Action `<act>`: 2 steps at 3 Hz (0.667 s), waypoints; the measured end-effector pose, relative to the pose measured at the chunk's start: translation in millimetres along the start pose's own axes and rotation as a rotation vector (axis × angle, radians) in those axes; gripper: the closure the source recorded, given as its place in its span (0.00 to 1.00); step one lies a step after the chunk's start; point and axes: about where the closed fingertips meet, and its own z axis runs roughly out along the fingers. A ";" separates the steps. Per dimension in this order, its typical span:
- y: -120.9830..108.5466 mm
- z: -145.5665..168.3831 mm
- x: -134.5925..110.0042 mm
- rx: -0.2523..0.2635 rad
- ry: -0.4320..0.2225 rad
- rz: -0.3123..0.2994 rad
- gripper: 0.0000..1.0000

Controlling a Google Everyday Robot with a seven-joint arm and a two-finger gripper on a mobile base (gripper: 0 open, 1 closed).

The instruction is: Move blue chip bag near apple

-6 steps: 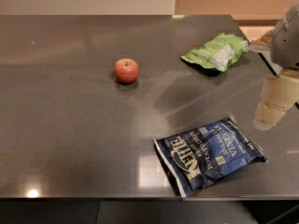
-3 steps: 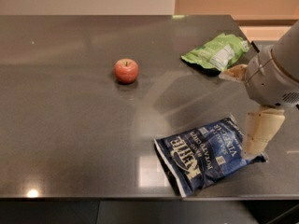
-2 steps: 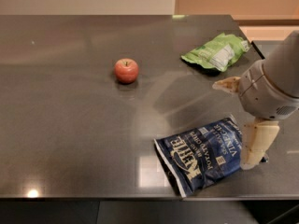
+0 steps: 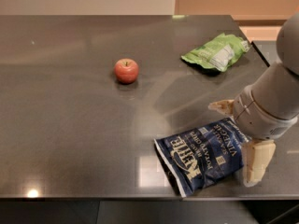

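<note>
Blue bag [image 4: 201, 155]: lies flat by the near edge of the table [image 4: 70, 139], right of centre, lettering up. Gripper [image 4: 231, 144]: at the bag's right end, fingers [image 4: 257, 160] spread wide, one by the far edge and one by the near corner. I read this as straddling the bag for a pinch, with nothing clamped yet. Apple [image 4: 126, 70]: sits well apart, far and to the left, so I judge the bag needs carrying that way. Green bag [image 4: 215, 52]: far right, off that line, left alone.
</note>
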 end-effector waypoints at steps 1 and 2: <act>7.7 11.7 1.5 -0.023 0.024 -0.034 0.16; 10.8 17.4 -0.8 -0.035 0.036 -0.055 0.39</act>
